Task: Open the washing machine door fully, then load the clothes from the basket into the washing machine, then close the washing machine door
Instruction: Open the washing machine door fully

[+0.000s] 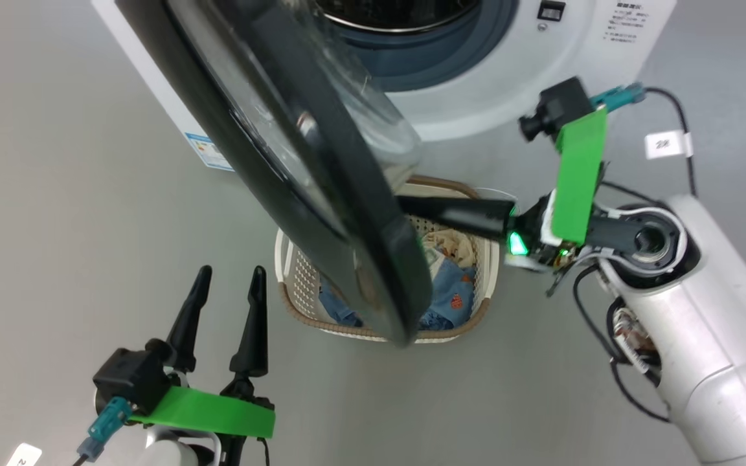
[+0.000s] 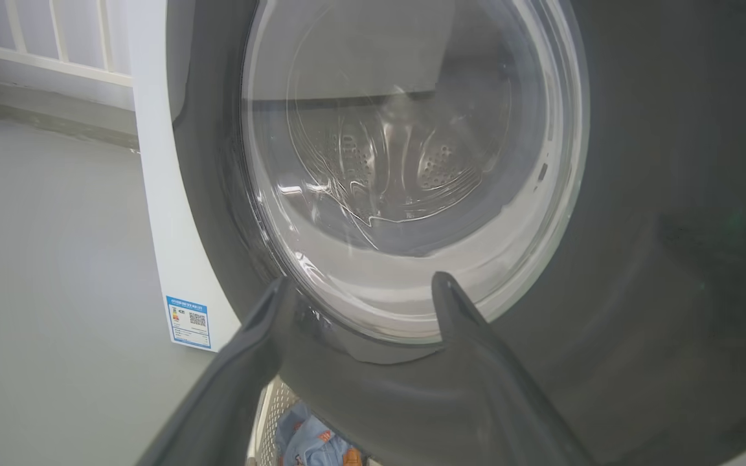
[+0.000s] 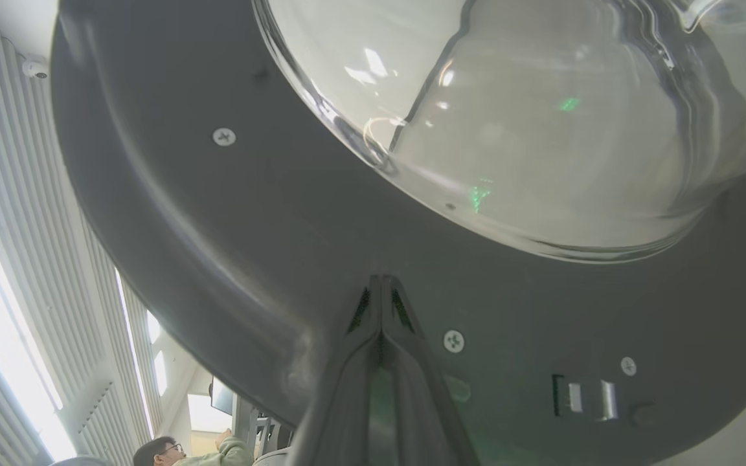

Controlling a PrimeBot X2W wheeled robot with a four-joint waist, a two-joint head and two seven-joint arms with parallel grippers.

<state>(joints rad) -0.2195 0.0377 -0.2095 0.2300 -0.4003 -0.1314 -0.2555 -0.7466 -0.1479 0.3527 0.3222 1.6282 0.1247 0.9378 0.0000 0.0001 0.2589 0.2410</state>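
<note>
Now R fingers (image 3: 345, 401) clenched, empty, tips at door (image 3: 217, 259) inner face; L fingers (image 1: 253, 323) spread, short of door front.

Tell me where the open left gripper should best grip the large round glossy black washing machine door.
Probably the free rim of the door, the thick black edge above the cream perforated plastic basket. Approach from the robot's side, jaws astride both faces: the rim is narrow enough there, while the bulging clear glass bowl is too wide and smooth.

Door (image 1: 321, 149) glossy black; basket (image 1: 302, 278) perforated, probably plastic.
</note>
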